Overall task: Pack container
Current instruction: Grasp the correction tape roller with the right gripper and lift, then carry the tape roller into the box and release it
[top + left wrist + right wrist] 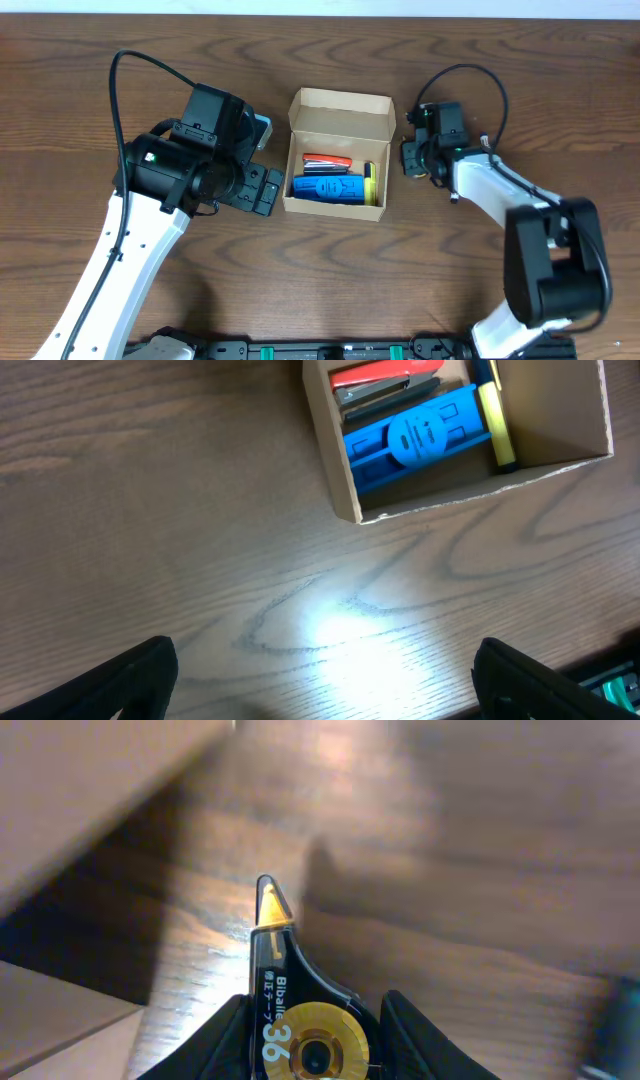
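**Right arm takes hold of a correction tape beside the box**

The container (340, 112) sits open in the middle of the table (120, 40), its flap lid standing back on the far side. It is partly filled: a red item (325, 160) lies at the back, a blue plastic piece (328, 187) in front of it, and a yellow marker (369, 182) runs along the right wall.

The step in hand looks like a pick-up. The right gripper (315, 1018) is just beside the box's right wall, and its fingers (405, 1025) hug both sides of a black and gold correction tape (283, 970), so the jaws appear closed on it. The tape's pointed tip aims at the wood. I cannot tell whether it has left the table.

The left gripper (268, 190) hangs just off the box's left wall, jaws spread wide and holding nothing.

The next move, as I judge it, calls for lifting the tape clear of the right wall, carrying it over the opening and letting go above whatever free space remains. The box is light and could slide if the wall is clipped.
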### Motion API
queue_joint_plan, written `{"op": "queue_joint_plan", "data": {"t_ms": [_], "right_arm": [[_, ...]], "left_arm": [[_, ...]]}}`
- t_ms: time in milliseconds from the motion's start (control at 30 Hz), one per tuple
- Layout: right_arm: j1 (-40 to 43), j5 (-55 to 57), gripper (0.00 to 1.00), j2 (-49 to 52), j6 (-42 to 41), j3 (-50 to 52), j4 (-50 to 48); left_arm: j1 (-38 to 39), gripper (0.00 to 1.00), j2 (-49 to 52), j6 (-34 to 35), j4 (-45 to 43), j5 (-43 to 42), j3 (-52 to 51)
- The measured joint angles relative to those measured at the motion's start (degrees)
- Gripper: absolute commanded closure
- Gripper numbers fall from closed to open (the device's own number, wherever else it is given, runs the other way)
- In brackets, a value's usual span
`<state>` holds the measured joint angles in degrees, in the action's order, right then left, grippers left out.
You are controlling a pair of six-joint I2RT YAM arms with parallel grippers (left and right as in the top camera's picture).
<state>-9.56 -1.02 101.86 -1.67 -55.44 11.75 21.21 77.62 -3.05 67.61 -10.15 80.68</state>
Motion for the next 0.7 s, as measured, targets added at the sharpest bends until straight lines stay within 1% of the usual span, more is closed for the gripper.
{"op": "queue_joint_plan", "data": {"t_ms": [267,367,500,700], "right_arm": [[0.07,0.61,0.74,-14.60,-0.59,0.00,0.55],[-0.83,0.57,0.74,-18.73,-0.70,0.00,0.63],[-5.53,-0.52,0.73,-21.75,-0.44,0.00,0.46],[-15.93,-2.82,0.74,-20.74,2.45,0.00,0.13]], "left_arm": [[0.00,0.05,0.00,0.00,0.00,0.02,0.00],[0.00,0.05,0.00,0.00,0.00,0.00,0.00],[0.00,0.05,0.00,0.00,-0.02,0.02,0.00],[-0.02,0.05,0.00,0.00,0.00,0.00,0.00]]}}
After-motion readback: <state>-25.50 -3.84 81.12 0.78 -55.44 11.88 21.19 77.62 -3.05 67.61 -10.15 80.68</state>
